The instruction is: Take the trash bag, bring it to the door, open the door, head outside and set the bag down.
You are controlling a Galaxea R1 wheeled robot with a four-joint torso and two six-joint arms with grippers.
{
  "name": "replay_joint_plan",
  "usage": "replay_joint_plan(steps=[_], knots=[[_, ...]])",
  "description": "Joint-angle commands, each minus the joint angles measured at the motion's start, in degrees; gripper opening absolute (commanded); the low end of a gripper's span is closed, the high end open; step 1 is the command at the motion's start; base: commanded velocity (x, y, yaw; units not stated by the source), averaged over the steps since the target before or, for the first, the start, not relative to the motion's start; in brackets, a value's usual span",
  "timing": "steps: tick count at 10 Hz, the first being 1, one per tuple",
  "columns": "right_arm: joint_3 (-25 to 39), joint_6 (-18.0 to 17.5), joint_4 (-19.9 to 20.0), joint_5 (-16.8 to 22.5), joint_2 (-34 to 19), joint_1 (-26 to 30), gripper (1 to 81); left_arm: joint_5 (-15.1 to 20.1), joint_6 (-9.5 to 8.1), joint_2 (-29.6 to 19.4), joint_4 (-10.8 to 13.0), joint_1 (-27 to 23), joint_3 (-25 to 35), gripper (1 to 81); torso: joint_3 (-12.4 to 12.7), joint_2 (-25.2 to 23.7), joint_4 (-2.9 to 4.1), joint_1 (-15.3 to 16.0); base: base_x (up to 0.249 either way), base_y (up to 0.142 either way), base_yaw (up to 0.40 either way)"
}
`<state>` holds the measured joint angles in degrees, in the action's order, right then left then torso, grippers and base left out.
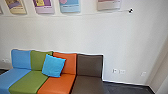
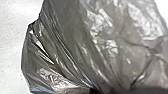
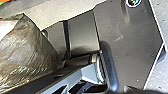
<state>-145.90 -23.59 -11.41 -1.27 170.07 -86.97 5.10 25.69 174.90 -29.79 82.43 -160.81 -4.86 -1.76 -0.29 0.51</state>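
Driving with the bag seems to be the step in hand, and doing it well would mean keeping off the pale wall (image 1: 62, 32) on the far side, giving the four-coloured sofa (image 1: 90, 65) on the left a wide berth, and turning gently so the robot's dark plate (image 3: 130, 50) does not snag the thin, crinkled trash bag (image 2: 67, 37). The head view gives the room: a blue cushion (image 1: 53, 65) leaning on the sofa's green and orange backs, posters (image 1: 70, 5) high on the wall, sockets (image 1: 118, 71) low to the right of the sofa. The wrist views give the load: the left shows the bag's creased film up close, the right shows it near the plate. I cannot tell whether the left gripper or the right gripper is clamped on it, nor whether it hangs free.
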Motion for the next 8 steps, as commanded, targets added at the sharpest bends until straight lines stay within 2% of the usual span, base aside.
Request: replay_joint_plan(steps=[1, 8], knots=[[0.4, 0.1, -0.5, 3.0, 0.3, 2.4, 81.1, 4.2, 0.51, -0.2, 0.3, -3.0, -0.1, 1.0, 0.0, 0.0, 0.0, 0.0, 0.0, 0.0, -0.227], [0.4, 0.1, -0.5, 3.0, 0.6, 2.4, 81.1, 4.2, 0.51, 0.2, 1.0, -2.7, -0.1, 1.0, 0.0, 0.0, 0.0, 0.0, 0.0, 0.0, -0.245]])
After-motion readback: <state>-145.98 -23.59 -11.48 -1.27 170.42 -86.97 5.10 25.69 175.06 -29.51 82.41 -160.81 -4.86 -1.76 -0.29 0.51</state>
